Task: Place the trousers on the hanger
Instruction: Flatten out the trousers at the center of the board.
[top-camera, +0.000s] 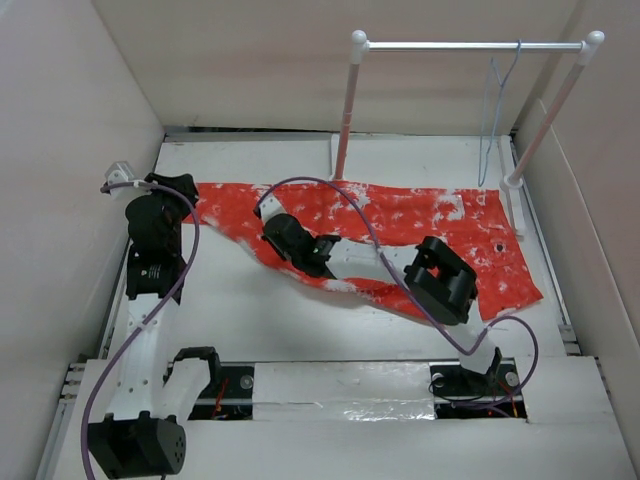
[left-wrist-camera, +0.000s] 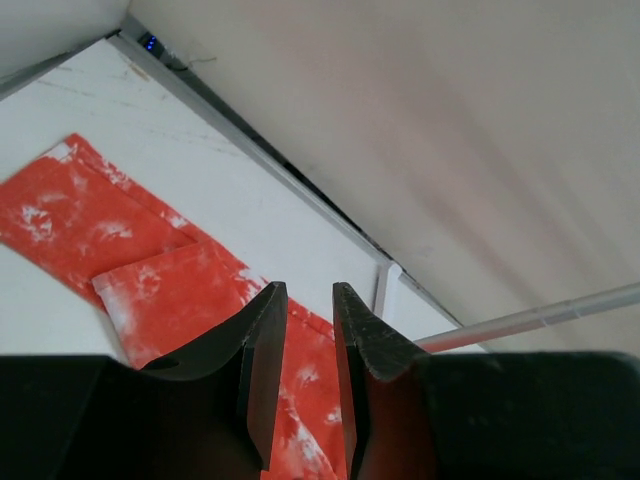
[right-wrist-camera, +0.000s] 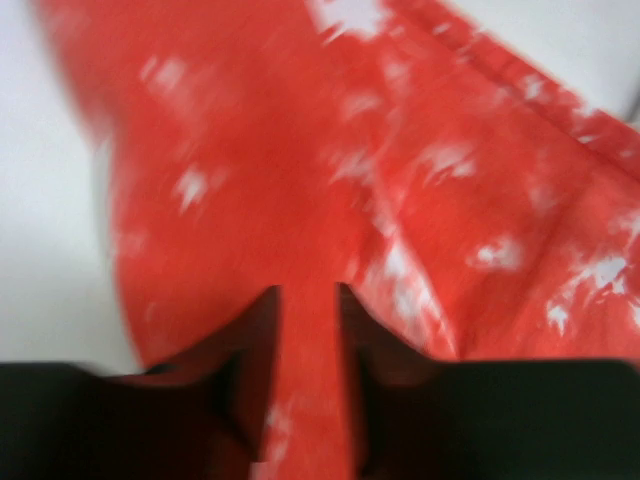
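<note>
at near edge of trousers (top-camera: 420, 215), right fingers (right-wrist-camera: 250, 360) blurred, grip unclear; left fingers (left-wrist-camera: 264, 350) narrowly parted over leg ends.

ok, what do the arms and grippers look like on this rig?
Left arm and right arm match: white links, black joint housings, a purple cable looping along each. Left gripper and right gripper: black, two flat tapered fingers.
</note>
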